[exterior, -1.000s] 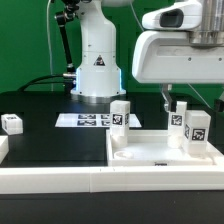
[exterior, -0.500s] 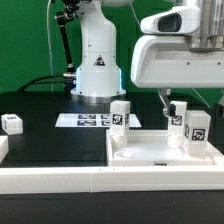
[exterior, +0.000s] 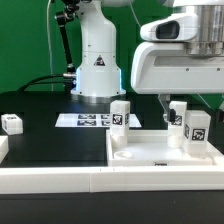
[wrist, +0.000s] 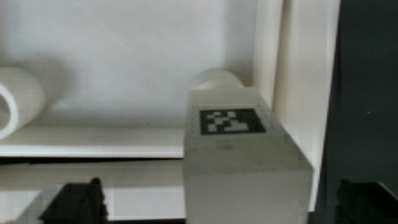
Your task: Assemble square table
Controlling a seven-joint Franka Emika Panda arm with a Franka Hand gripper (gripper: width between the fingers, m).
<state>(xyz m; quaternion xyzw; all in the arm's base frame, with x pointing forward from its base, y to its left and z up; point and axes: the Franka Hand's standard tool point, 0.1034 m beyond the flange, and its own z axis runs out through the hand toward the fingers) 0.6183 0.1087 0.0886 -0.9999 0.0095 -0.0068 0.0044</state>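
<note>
The white square table top [exterior: 160, 155] lies at the front with its raised rim up. Three white peg legs stand in it: one at the back left [exterior: 120, 113], and two at the exterior view's right [exterior: 178, 116] [exterior: 198, 128]. A fourth leg [exterior: 12, 123] lies loose at the far left. My gripper [exterior: 177, 103] hangs over the right-hand legs. In the wrist view, a tagged leg [wrist: 240, 150] stands between my gripper's [wrist: 217, 205] dark fingers [wrist: 79, 202], with gaps on both sides. The gripper is open.
The marker board [exterior: 90, 120] lies flat on the black table in front of the robot base [exterior: 97, 70]. A long white rail [exterior: 60, 180] runs along the front edge. A green wall is behind.
The gripper has come down a little over the right-hand legs. The legs and the table top have not moved.
</note>
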